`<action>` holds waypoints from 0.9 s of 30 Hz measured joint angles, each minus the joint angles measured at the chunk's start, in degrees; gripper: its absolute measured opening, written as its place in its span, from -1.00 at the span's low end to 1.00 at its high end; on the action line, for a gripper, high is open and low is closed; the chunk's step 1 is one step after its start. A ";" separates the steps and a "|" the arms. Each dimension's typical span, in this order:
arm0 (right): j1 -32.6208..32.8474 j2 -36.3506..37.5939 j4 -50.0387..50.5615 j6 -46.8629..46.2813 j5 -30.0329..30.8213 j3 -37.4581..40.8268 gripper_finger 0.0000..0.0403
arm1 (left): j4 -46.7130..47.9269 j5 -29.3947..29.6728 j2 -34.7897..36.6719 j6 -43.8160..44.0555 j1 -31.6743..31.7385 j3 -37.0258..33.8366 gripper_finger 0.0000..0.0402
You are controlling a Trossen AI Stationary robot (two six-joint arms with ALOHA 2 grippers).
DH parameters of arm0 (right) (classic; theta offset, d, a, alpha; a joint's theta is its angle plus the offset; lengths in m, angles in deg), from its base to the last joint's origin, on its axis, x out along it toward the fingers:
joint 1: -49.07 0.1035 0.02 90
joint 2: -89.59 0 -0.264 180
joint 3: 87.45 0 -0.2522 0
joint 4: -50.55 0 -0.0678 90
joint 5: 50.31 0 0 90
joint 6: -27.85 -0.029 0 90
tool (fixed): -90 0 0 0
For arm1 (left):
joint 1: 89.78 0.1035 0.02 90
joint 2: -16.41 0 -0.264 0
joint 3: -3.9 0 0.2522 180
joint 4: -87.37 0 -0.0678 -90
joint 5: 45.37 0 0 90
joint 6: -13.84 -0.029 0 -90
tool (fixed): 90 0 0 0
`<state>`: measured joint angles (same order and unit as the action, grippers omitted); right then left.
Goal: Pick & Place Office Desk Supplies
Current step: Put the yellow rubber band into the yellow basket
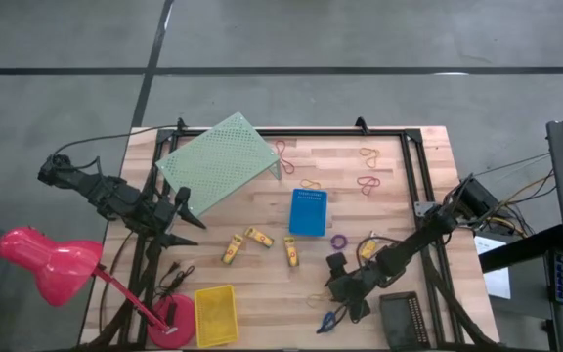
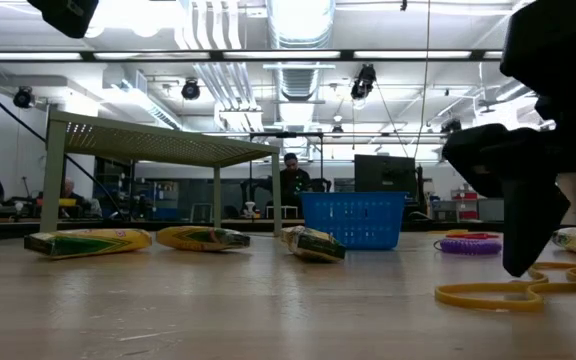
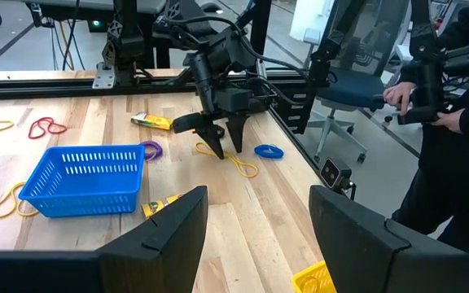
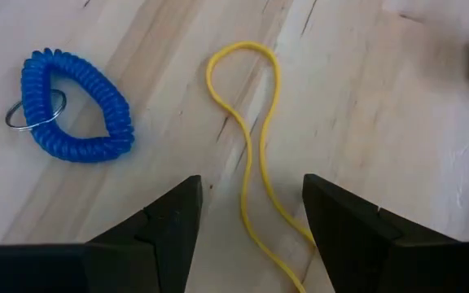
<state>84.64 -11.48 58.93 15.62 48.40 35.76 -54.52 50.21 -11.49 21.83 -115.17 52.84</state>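
My right gripper (image 4: 252,191) is open and points slanting down near the table's near edge. Its two fingers stand on either side of a thin yellow rubber band (image 4: 251,138) that lies flat on the wood; I see no touch. A blue coiled ring (image 4: 76,110) lies beside the band. A purple ring (image 1: 339,241) and several yellow-gold pieces (image 1: 258,236) lie in mid-table, and more rubber bands (image 1: 371,183) lie toward the far edge. My left gripper (image 1: 186,210) waits open above the table's left side, nothing between its fingers.
A blue bin (image 1: 308,211) stands in mid-table, a yellow bin (image 1: 216,315) and a black bin (image 1: 406,320) at the near edge. The pale green riser (image 1: 225,161) stands far left, a pink lamp (image 1: 47,259) near left. A person (image 3: 450,98) stands beyond the table's edge.
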 joint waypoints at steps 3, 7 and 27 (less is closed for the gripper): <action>0.02 -0.58 -0.25 0.19 0.21 -0.09 0.06 | 0.01 0.00 0.00 0.00 0.02 0.00 0.10; 0.07 -0.64 -0.18 0.28 1.15 -0.09 0.00 | -0.01 0.00 0.00 0.00 0.00 0.00 0.10; 0.09 -1.04 0.27 7.52 4.07 -0.07 -0.95 | -0.01 0.00 0.00 0.01 0.00 0.00 0.10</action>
<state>84.73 -12.52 59.21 23.14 52.46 35.70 -54.53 50.21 -11.49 21.84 -115.17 52.84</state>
